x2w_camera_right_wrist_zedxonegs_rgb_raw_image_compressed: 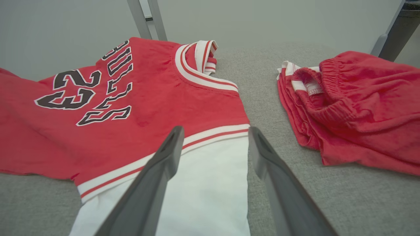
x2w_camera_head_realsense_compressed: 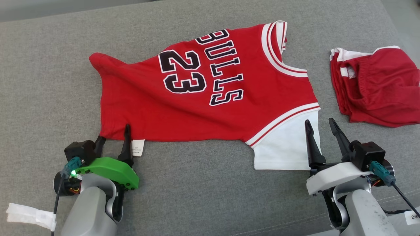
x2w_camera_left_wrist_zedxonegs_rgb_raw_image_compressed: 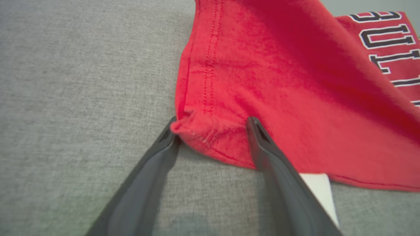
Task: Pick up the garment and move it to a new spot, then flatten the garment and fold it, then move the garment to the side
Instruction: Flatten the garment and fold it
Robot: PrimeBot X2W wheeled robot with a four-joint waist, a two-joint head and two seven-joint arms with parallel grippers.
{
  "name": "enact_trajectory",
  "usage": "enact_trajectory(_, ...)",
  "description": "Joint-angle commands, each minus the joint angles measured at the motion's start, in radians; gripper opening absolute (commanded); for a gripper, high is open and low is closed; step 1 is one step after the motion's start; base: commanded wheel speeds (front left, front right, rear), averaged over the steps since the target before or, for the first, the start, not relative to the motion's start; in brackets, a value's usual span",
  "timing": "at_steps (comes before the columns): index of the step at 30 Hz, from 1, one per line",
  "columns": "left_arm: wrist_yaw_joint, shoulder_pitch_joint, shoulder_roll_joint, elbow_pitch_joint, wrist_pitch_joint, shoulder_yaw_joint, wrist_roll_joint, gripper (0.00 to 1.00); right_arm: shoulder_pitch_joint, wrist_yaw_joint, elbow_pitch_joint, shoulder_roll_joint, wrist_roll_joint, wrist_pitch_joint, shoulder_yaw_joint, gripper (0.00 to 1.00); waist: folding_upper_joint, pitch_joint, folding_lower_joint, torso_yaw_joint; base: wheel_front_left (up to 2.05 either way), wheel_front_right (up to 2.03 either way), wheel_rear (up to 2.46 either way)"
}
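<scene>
On the grey fabric surface (x2w_camera_head_realsense_compressed: 197, 196) one red-and-white cloth jersey (x2w_camera_head_realsense_compressed: 137, 108) is spread centrally, one red shorts pile (x2w_camera_head_realsense_compressed: 384, 95) towards the right edge; the left gripper (x2w_camera_left_wrist_zedxonegs_rgb_raw_image_compressed: 211, 121), its wrist view showing the hem corner (x2w_camera_left_wrist_zedxonegs_rgb_raw_image_compressed: 197, 134) straddled, and the right gripper (x2w_camera_head_realsense_compressed: 319, 121) are spread wide, empty.

Print on the label (x2w_camera_head_realsense_compressed: 138, 148) is too small to read; the red shorts (x2w_camera_head_realsense_compressed: 377, 88) run past the edge.

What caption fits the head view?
Left pincer and right pincer, both open, at the near edge of the red jersey.
</scene>
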Motion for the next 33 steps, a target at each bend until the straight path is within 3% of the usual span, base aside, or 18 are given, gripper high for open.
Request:
enact_trajectory(1,-0.010,0.075,-0.026,0.045,0.026,-0.015,-0.015,1.00,-0.002,-0.002,0.001,-0.001,0.004,0.000,0.001,1.00,-0.0001,-0.006,0.0000,-0.002,0.00,0.00,0.00)
enact_trajectory(2,-0.010,0.077,-0.026,0.044,0.026,-0.007,-0.022,1.00,0.000,-0.002,0.002,-0.001,0.003,0.000,0.000,1.00,-0.0001,-0.008,0.0000,-0.002,0.00,0.00,0.00)
enact_trajectory(3,-0.010,0.076,-0.025,0.041,0.026,0.003,-0.024,0.89,0.002,-0.002,0.003,-0.001,0.003,0.000,-0.002,1.00,-0.0001,-0.009,0.0000,-0.002,0.00,0.00,0.00)
enact_trajectory(4,-0.008,0.075,-0.023,0.035,0.026,0.017,-0.025,0.65,0.004,-0.002,0.005,-0.001,0.003,0.000,-0.003,1.00,-0.0001,-0.009,0.0000,-0.003,0.00,0.00,0.00)
enact_trajectory(5,-0.008,0.072,-0.019,0.028,0.025,0.028,-0.020,0.00,0.009,-0.002,0.011,-0.001,0.002,0.000,-0.003,1.00,-0.0001,-0.009,0.0000,-0.004,0.00,0.00,0.00)
enact_trajectory(21,-0.007,0.119,-0.016,-0.157,0.015,0.178,0.068,0.00,0.036,-0.002,0.140,-0.001,0.050,0.000,-0.020,1.00,-0.0001,-0.031,0.0000,0.041,0.00,0.00,0.00)
enact_trajectory(33,-0.007,0.158,-0.025,-0.185,0.015,0.181,0.080,0.00,0.063,-0.001,0.263,0.001,0.072,0.005,0.106,1.00,-0.0001,-0.043,0.0000,0.081,0.00,0.00,0.00)
